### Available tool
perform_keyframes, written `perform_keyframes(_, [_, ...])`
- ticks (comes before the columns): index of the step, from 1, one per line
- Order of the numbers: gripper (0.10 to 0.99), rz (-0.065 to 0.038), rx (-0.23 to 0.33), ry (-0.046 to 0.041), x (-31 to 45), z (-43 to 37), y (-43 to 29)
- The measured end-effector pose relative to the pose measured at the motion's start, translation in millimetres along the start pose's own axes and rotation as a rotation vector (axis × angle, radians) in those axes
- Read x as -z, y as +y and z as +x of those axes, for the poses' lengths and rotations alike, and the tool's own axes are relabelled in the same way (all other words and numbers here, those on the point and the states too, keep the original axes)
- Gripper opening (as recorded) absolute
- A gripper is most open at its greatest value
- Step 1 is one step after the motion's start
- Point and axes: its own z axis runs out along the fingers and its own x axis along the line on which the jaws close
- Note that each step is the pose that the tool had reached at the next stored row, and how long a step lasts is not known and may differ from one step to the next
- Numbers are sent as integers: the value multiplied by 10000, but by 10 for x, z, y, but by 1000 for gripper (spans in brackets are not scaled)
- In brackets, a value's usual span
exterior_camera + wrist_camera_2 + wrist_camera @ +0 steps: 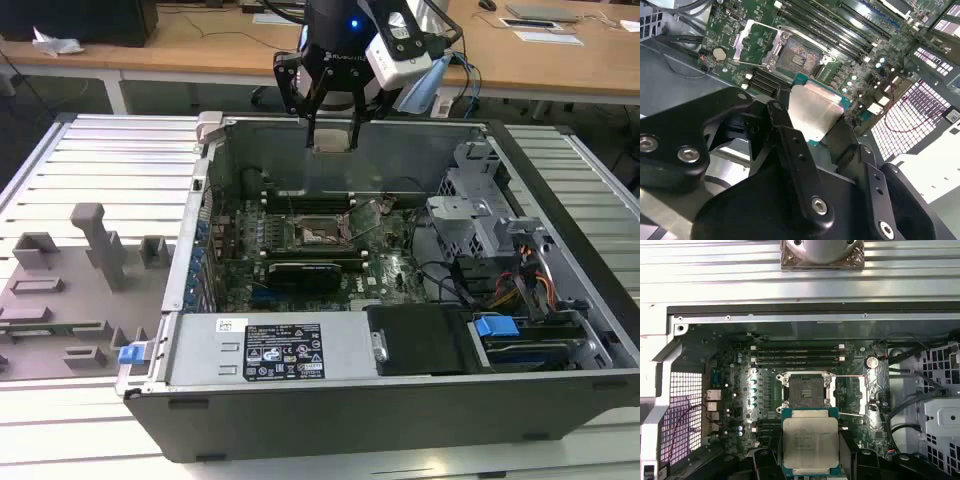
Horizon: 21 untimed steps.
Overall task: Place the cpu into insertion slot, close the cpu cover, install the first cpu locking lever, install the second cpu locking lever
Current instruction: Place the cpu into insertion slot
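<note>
The cpu [810, 442], a small square chip with a silvery top and green edge, hangs above the open computer case with my gripper [811, 462] shut on two of its sides. In the exterior view the gripper [331, 132] hovers near the case's back wall, the cpu [331, 141] at its tips. Below lies the insertion slot [805, 390], dark and bare. The cpu cover [850, 395] is folded open beside it, thin wire levers swung out along it. The second wrist view shows the cpu [815, 107], the insertion slot [797, 57] and the cover [754, 42].
The green motherboard [390, 270] lies on the case floor, with long black memory slots [797, 356] beside the socket. A metal drive cage [470, 220] and cables fill the exterior view's right. A black shroud [420, 340] sits in front. A grey fixture plate [70, 290] lies outside, left.
</note>
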Motion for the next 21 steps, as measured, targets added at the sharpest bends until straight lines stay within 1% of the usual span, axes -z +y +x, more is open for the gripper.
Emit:
perform_keyframes(5, [541, 1, 0, 0, -2, 0, 0])
perform_keyframes(7, [541, 0, 0, 0, -23, 0, -2])
perform_keyframes(9, [541, -1, 0, 0, -65, -1, -6])
perform_keyframes(11, [541, 0, 1, 0, -125, -3, -11])
perform_keyframes(15, [541, 0, 1, -1, -198, -4, -18])
perform_keyframes(16, [541, 1, 0, -2, -243, -5, -22])
perform_keyframes(17, [541, 1, 0, -3, -267, -5, -24])
perform_keyframes(21, [541, 1, 1, -6, -322, -6, -29])
